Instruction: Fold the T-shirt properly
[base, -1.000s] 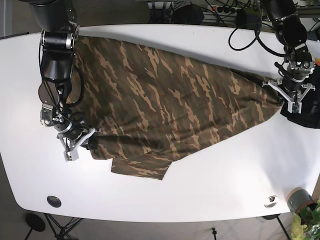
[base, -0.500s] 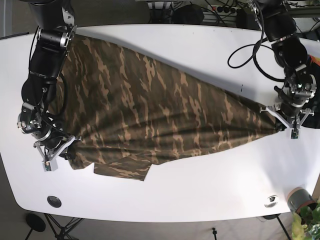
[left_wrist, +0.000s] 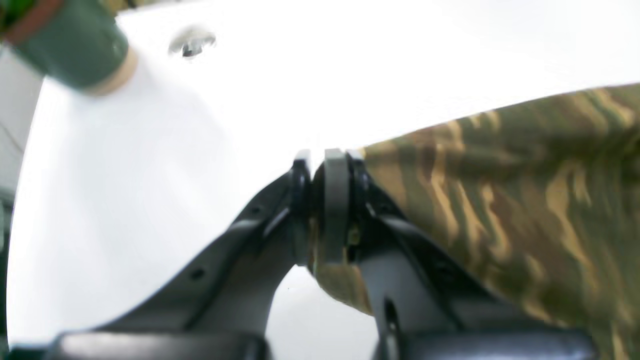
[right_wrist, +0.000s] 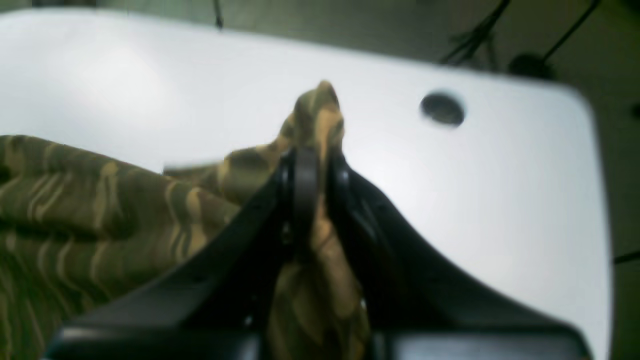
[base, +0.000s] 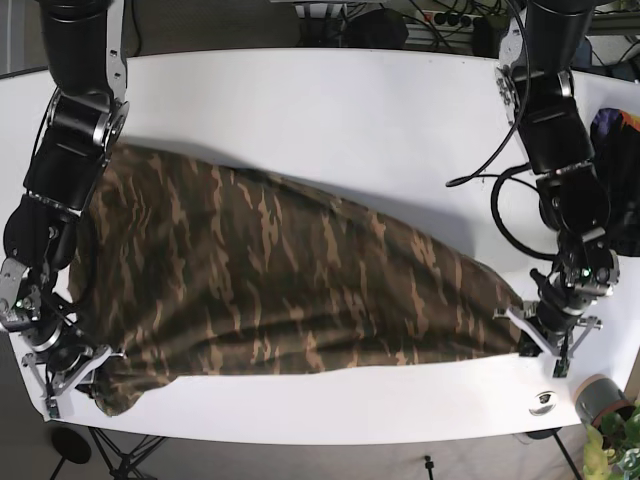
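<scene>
The left claw (base: 553, 338) is clamped on a corner of the T-shirt (base: 290, 290); in the left wrist view its jaws stand almost together with a fold of camouflage cloth pinched between them. It sits near the front right corner of the worktop (base: 350, 110), just beside a small metal fitting (base: 543, 401) and a green pot (base: 597, 398) at that corner. The right claw (base: 68, 372) is likewise closed on cloth: in the right wrist view a peak of fabric sticks up between its pressed jaws, close to the dark hole (right_wrist: 442, 108) near the front left corner.

Between the two claws the T-shirt hangs stretched above the worktop. Its long axis runs left to right along the front edge, and its body spreads back from that line toward the rear left. From each claw the cloth lies inward, toward the other claw, and away from the front edge. Each arm holds its own end, so neither is nearer to the whole.

The coming move seems to depend on both claws travelling together at right angles to that held edge. If one leads, the stretched edge would likely skew and the fold would go crooked.
</scene>
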